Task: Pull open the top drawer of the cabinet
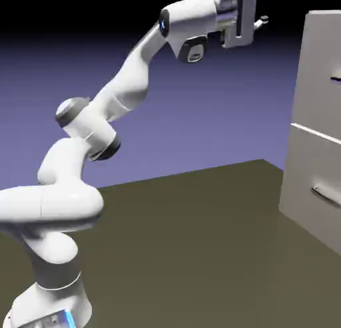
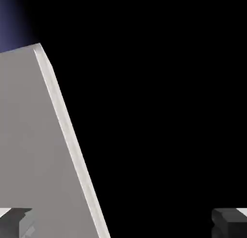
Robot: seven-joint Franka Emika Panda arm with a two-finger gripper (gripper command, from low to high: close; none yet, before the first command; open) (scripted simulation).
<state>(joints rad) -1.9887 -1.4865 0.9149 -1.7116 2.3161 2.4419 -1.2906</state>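
Robot base (image 1: 50,307): stood nearest, at the lower left of the exterior view, white with a grey collar, on the dark olive counter (image 1: 193,247).

Arm (image 1: 126,87): white, jointed, rose from the base in a zigzag and reached up and to the right, ending near the picture's top edge.

Pincer (image 1: 261,19): sat at the top of the exterior view, high above the counter and well apart from the cabinet, partly cut off by the frame. In the hand view its two grey fingertips (image 2: 17,221) stood wide apart at the bottom corners with nothing between them; the pincer was open and empty.

Counter: the stretch between the base and the cabinet showed bare surface; nothing lay between the arm and the cabinet front.

Cabinet (image 1: 308,120): tall, plain light-grey box at the right edge of the exterior view, standing on the counter's far right part, cut off by the frame. In the hand view one grey face with a paler edge (image 2: 34,150) filled the left side, the rest being black.

Top drawer (image 1: 320,74): the upper panel of the cabinet front, flush with the body, only the tip of its bar handle (image 1: 335,79) showing at the frame edge. Contents could not be seen.

Lower drawer (image 1: 313,187): the panel beneath, shut, with a slim silver bar handle (image 1: 326,195).

Backdrop (image 1: 220,107): blue-violet, fading to black above.
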